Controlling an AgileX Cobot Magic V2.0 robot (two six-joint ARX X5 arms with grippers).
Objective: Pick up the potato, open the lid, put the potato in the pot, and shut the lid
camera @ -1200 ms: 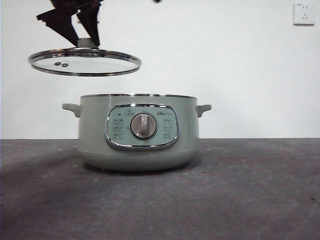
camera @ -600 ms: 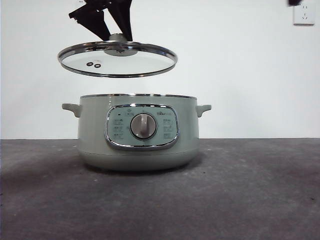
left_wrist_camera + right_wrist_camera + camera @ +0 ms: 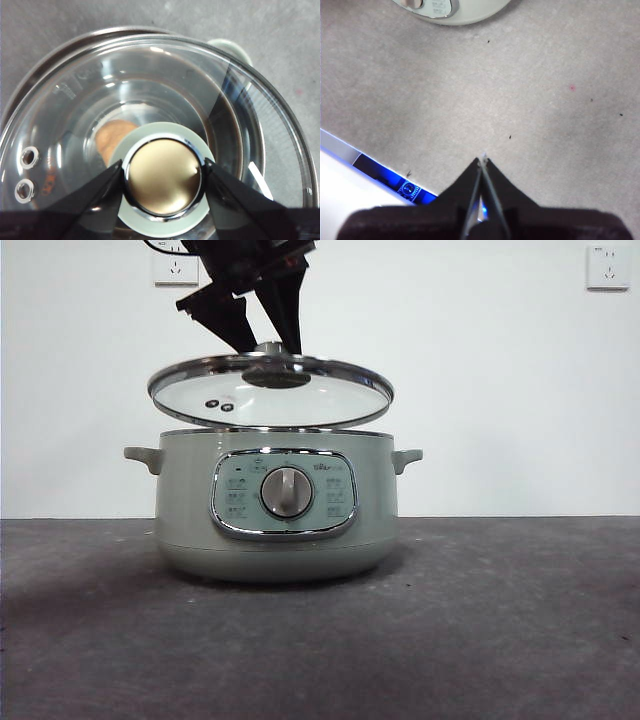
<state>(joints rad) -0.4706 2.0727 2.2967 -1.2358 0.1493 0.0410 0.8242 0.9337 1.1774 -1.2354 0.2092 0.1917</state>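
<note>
**Lid held just above the pot, potato inside**

The pot (image 3: 277, 505) stands on the grey table (image 3: 500, 640). Through the glass, the potato (image 3: 112, 138) lies on its floor. The left gripper (image 3: 163, 176) clamps the knob of the lid (image 3: 270, 390), which hangs slightly tilted just over the rim. The right gripper (image 3: 483, 161) waits with jaws pressed together over bare table nearby.

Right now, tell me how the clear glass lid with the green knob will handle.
The clear glass lid, pinched only at its knob by the left gripper, may tilt or swing. The glass is probably fragile, and the steel rim looks slippery.
</note>
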